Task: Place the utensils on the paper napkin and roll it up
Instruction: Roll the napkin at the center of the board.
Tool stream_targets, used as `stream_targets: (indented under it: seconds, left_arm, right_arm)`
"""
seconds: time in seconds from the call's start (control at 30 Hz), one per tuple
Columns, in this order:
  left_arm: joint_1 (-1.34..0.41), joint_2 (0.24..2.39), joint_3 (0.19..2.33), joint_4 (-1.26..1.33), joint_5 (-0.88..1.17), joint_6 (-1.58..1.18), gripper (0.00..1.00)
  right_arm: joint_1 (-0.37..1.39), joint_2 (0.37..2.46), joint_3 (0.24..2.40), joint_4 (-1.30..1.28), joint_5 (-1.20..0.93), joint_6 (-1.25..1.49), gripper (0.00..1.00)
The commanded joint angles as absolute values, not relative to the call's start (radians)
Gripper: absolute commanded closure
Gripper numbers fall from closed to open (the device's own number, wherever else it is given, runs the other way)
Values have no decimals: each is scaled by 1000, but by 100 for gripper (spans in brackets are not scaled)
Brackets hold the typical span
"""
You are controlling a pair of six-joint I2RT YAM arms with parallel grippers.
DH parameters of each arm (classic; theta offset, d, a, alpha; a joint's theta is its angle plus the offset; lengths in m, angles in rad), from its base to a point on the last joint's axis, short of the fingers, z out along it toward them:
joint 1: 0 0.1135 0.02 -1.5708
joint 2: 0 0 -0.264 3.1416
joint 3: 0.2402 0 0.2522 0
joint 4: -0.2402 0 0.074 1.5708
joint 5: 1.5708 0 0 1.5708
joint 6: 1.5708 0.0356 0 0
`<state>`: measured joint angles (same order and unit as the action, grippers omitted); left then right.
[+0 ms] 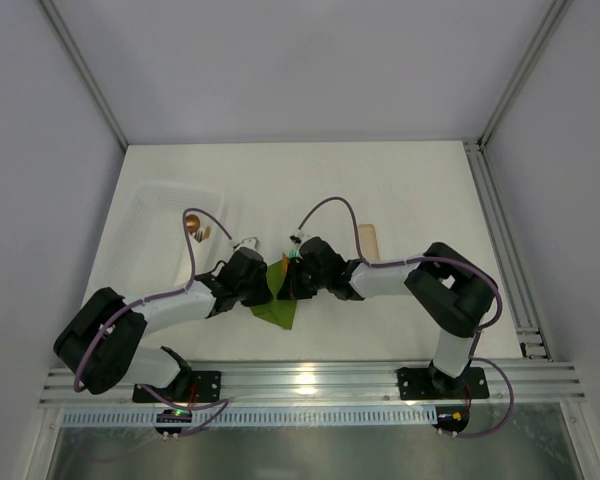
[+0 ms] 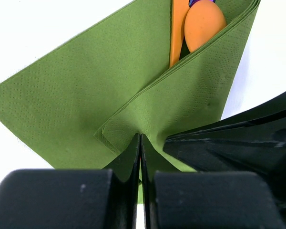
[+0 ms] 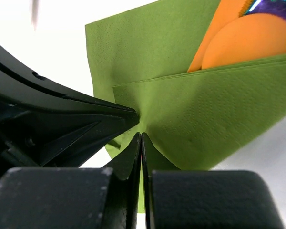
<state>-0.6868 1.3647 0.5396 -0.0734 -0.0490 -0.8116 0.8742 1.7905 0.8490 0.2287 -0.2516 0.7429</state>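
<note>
the paper napkin [image 2: 86,90] lies on the table [image 1: 410,190] just ahead of the two arm bases, between the wrists, with one flap folded over the utensils [image 2: 203,24]. an orange spoon bowl and an orange handle show in the open mouth of the fold, and a sliver of iridescent purple-green metal sits at the top edge of both wrist views. as i judge it, the placing is done and the rolling is only just begun: there is one fold over, no tight roll yet, and a broad part of the sheet lies flat to one side. the left gripper [image 2: 141,138] has its fingers pressed together on the corner of the folded flap, pinching the paper layers. the right gripper [image 3: 141,136] pinches the same flap right beside it, jaws closed on the paper, and the two sets of fingers nearly touch. the utensils sit beyond the pinch points, deeper in the fold, and neither gripper touches them. the clear plastic tray [image 1: 145,215] stands well apart to the left
</note>
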Motion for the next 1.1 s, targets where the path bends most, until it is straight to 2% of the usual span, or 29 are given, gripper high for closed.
stream_targets:
  seconds: [0.0,0.43,0.57,0.6,0.7,0.87,0.97,1.07]
  left_arm:
    - [-689,1347,531,-92,-66,-818,100]
    - [-695,1292,555,-150,-133,-805,99]
    - [-698,1236,601,-234,-216,-790,79]
    - [-698,1227,615,-280,-245,-782,71]
    - [-695,1210,659,-359,-302,-775,60]
    - [-669,1262,703,-426,-353,-776,51]
    - [-629,1304,713,-426,-351,-772,52]
    - [-614,1327,721,-419,-359,-772,61]
  right_arm:
    - [896,1812,894,212,-226,755,96]
    - [897,1838,927,103,-135,752,96]
    - [897,1841,922,100,-135,749,97]
    - [897,1841,920,100,-133,749,96]
    - [897,1838,913,101,-137,746,96]
    - [897,1825,899,104,-137,736,96]
    - [897,1821,888,112,-144,736,96]
    - [897,1818,881,118,-149,733,97]
